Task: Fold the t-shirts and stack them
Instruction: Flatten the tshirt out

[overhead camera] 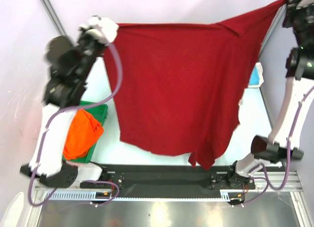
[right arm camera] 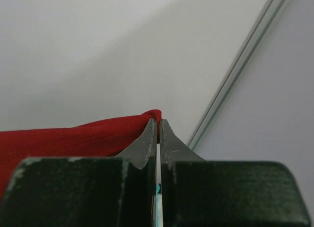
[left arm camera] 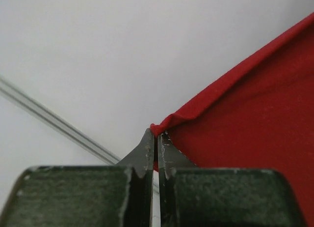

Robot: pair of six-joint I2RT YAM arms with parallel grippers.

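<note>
The large dark red t-shirt (overhead camera: 181, 84) hangs spread out in the air between both arms. My left gripper (overhead camera: 112, 26) is shut on its upper left corner; in the left wrist view (left arm camera: 157, 133) the red cloth (left arm camera: 255, 114) is pinched between the tips. My right gripper (overhead camera: 288, 0) is shut on the upper right corner, also in the right wrist view (right arm camera: 157, 121) with the cloth (right arm camera: 73, 138) trailing left. The bright orange t-shirt (overhead camera: 82, 133) lies crumpled in the green tray (overhead camera: 100, 111). A turquoise t-shirt (overhead camera: 256, 74) peeks out at the right, mostly hidden.
The green tray sits at the left beside the left arm. The arm bases and a black rail (overhead camera: 167, 180) run along the near edge. White walls with metal frame bars (overhead camera: 51, 13) surround the table.
</note>
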